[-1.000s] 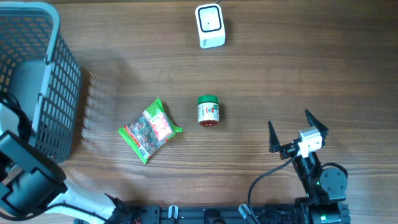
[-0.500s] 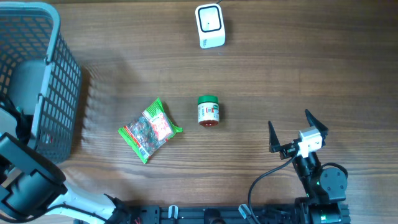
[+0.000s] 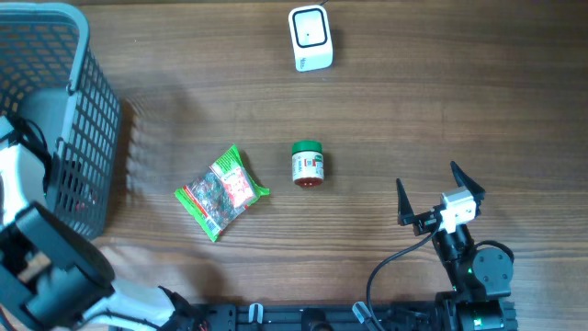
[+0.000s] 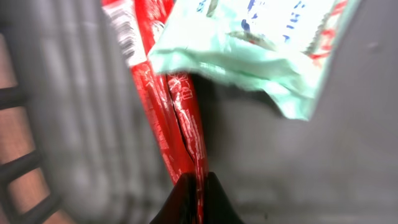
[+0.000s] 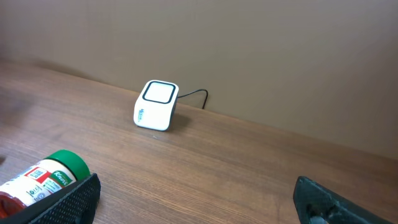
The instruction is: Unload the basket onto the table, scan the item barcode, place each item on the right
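Change, left arm: the left arm (image 3: 22, 188) has moved since a second ago; more of its white link now shows at the basket (image 3: 92, 110), and its dark base link sits a little further right along the bottom edge.
Change, left grip: the jaws stood partly apart a second ago and have now come together.
Change, rest of the table: the jar (image 3: 307, 165), the snack bag (image 3: 222, 191), the scanner (image 3: 310, 38) and the right arm lie just where they did.
Left arm pose: it reaches from the near left corner up into the grey basket, wrist down inside it, so the overhead view hides the fingers.
Left gripper (image 4: 198, 198): closed tight, its two dark tips pinching the lower edge of a red packet (image 4: 177, 106).
Red packet: inside the basket, standing on edge against the basket's grey wall, with a pale green packet (image 4: 249, 50) lying over its upper part.
Right arm pose: it sits low at the near right of the table (image 3: 441, 101), wrist pointing across the wood toward the far edge.
Right gripper (image 3: 426, 179): spread wide with nothing between the jaws.
Scanner: white, cable behind it, upright at the far edge of the table, well apart from both arms.
Jar: green lid, on its side mid-table, just right of the snack bag.
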### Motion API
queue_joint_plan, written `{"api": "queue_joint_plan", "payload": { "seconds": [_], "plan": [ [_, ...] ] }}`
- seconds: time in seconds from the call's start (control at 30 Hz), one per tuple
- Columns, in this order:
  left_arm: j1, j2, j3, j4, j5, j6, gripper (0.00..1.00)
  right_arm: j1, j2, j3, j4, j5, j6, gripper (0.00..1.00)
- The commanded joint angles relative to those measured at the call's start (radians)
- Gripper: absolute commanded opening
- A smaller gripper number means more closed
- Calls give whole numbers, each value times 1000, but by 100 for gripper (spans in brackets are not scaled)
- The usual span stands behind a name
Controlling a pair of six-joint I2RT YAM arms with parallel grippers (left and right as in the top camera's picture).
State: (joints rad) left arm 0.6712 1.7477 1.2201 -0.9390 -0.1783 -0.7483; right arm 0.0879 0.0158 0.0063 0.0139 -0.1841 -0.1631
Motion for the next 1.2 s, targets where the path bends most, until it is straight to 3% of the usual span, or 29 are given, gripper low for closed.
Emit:
{"api": "queue_joint_plan", "payload": {
  "seconds": [0.0, 0.13, 0.3, 0.33, 0.37, 0.4, 0.43, 0.57, 0.77, 0.9, 0.97, 1.07, 1.13, 1.17],
  "plan": [
    [1, -150, -5, -13, -56, -27, 4, -4, 1, -1, 1, -20, -14, 100],
    [1, -277, -2, 6, -95, -26, 4, -4, 1, -1, 1, -20, -14, 100],
    [-5, -301, -3, 22, -121, -16, 4, -4, 1, -1, 1, -20, -14, 100],
    [-5, -296, -3, 23, -126, -16, 16, -4, 1, -1, 1, -20, -15, 100],
    [-5, -286, -5, 21, -124, -24, 41, -4, 1, -1, 1, -20, -14, 100],
    [-5, -270, -10, 22, -111, -24, 55, -4, 1, -1, 1, -20, -14, 100],
    [-5, -250, -12, 22, -106, -24, 62, -4, 1, -1, 1, -20, -14, 100],
    [-5, -100, -12, 22, -103, -26, 61, -4, 1, -1, 1, -21, -14, 100],
    [-5, 66, -12, 13, -103, -235, 65, -4, 1, -1, 1, -20, -14, 100],
    [-8, 108, -13, 53, -96, -245, 68, -4, 1, -1, 1, -20, -14, 100],
    [-8, 123, -17, 54, -96, -247, 64, -4, 1, -1, 1, -20, -14, 100],
    [-8, 144, -90, 118, -97, -248, 25, -4, 1, -1, 1, -20, -14, 100],
    [-7, 147, -161, 185, -96, -248, 6, -4, 1, -1, 1, -20, -14, 100],
    [-7, 147, -177, 201, -96, -248, 4, -4, 1, -1, 1, -20, -14, 100]
  ]
}}
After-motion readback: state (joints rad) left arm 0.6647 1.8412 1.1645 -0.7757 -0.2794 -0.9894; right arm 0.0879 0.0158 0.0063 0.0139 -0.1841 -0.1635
